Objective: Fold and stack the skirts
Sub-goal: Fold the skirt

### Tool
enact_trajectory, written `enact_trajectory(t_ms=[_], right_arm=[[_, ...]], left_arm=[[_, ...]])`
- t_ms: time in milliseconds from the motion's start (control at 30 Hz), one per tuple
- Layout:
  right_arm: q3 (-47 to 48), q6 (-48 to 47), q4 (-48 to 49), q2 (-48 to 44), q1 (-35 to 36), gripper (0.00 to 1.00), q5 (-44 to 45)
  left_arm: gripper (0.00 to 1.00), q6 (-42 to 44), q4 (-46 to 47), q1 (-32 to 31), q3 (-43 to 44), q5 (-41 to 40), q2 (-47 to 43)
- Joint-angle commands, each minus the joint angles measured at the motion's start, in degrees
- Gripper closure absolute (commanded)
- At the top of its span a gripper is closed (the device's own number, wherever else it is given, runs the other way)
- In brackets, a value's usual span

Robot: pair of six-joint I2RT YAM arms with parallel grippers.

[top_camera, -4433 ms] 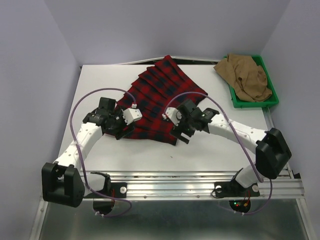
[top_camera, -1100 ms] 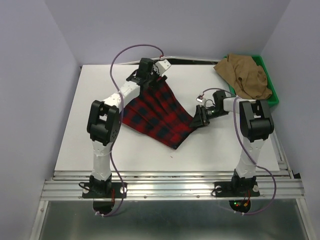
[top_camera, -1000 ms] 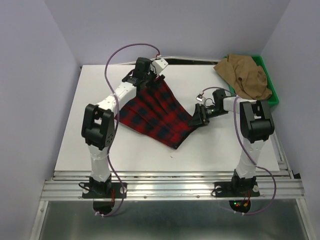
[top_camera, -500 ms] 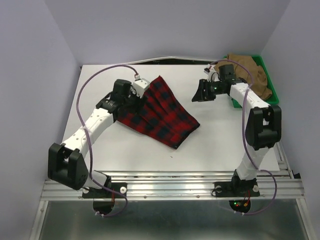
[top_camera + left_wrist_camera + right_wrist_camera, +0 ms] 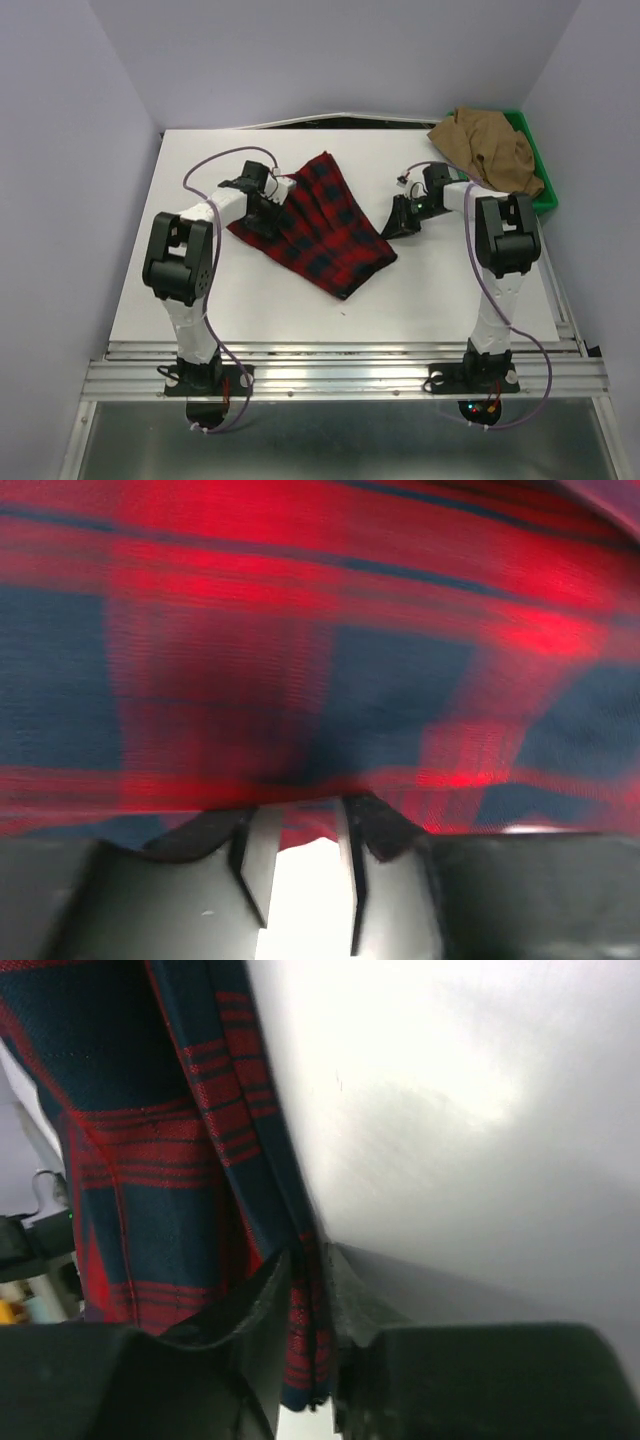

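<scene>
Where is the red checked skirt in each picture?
Top view: the red skirt lies in the middle of the table.
Left wrist: it fills the top, very close.
Right wrist: it runs down the left side.
Shared landmark: the white table, in the top and right wrist views.

Top cam overhead, far; wrist cams close; all share red skirt (image 5: 318, 222).

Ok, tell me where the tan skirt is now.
The tan skirt lies bunched in the green tray at the table's far right corner in the top view, beyond the right gripper.
</scene>
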Motion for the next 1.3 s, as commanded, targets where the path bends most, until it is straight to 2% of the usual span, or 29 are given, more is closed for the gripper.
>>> enact_trajectory(t_ms=[0, 67, 133, 200, 233, 300, 367, 400, 467, 500, 600, 667, 733, 867, 1067, 1200, 1267], right_arm=[[-9.54, 1.38, 2.05, -3.16, 1.50, 0.81, -3.21], [-12.90, 3.83, 4.86, -4.74, 4.03, 0.95, -4.62], [-17.28, 7.95, 6.97, -6.68, 6.14, 0.99, -8.05], [-20.20, 11.39, 11.89, -8.00, 9.66, 0.99, -11.39], [-22.30, 12.63, 13.91, -9.40, 10.80, 0.99, -12.10], [-22.93, 14.13, 16.39, -10.55, 12.21, 0.91, -11.23], [-22.41, 15.62, 16.39, -11.25, 12.22, 0.85, -10.44], [-22.32, 16.32, 15.87, -11.52, 11.70, 0.80, -9.65], [-23.71, 19.21, 16.04, -13.97, 10.91, 0.68, -9.03], [-24.60, 20.45, 16.21, -15.37, 10.90, 0.64, -6.50], [-29.25, 28.18, 18.75, -21.79, 10.37, 0.46, -0.35], [-32.59, 35.27, 24.17, -25.56, 10.37, 0.36, -0.06], [-39.15, 41.52, 30.41, -27.94, 10.37, 0.33, -1.02], [-42.36, 44.54, 35.46, -28.57, 10.37, 0.34, -1.64], [-42.36, 45.86, 40.46, -22.86, 12.13, 0.48, -2.78], [-42.19, 46.57, 43.10, -19.79, 12.66, 0.52, -4.80], [-41.83, 47.00, 43.72, -18.30, 12.66, 0.52, -5.16]], left_arm=[[0.65, 5.25, 0.77, 3.92, 11.26, -3.71, 7.60], [0.66, 6.84, -0.45, 5.32, 19.22, -4.60, 10.87], [0.64, 9.39, -1.08, 5.59, 26.09, -5.56, 14.13], [0.55, 10.97, -2.31, 5.59, 29.46, -4.70, 14.49], [0.45, 11.76, -2.48, 5.50, 31.47, -3.38, 13.80], [0.33, 11.51, -2.40, 5.42, 32.28, -1.54, 9.95], [0.28, 10.28, -2.31, 4.89, 30.54, -1.09, 5.81], [0.24, 10.10, -1.88, 4.37, 29.22, -1.52, 0.74], [0.23, 10.10, -0.65, 0.95, 22.91, -4.50, -5.17], [0.20, 10.10, -0.55, -2.37, 18.10, -5.91, -11.20], [0.16, 8.44, -0.64, -8.80, 11.65, -8.11, -20.97], [0.15, 6.68, -2.56, -15.11, 7.51, -8.03, -23.64], [0.14, -0.50, -4.06, -19.69, 5.23, -9.25, -24.62], [0.16, -3.96, -4.16, -22.09, 0.83, -4.08, -24.71], [0.16, -8.44, -2.76, -30.08, -2.34, -2.75, -21.46], [0.19, -11.25, -3.10, -31.06, -3.40, -3.28, -15.85], [0.19, -11.69, -2.40, -31.15, -4.45, -1.01, -15.30]])
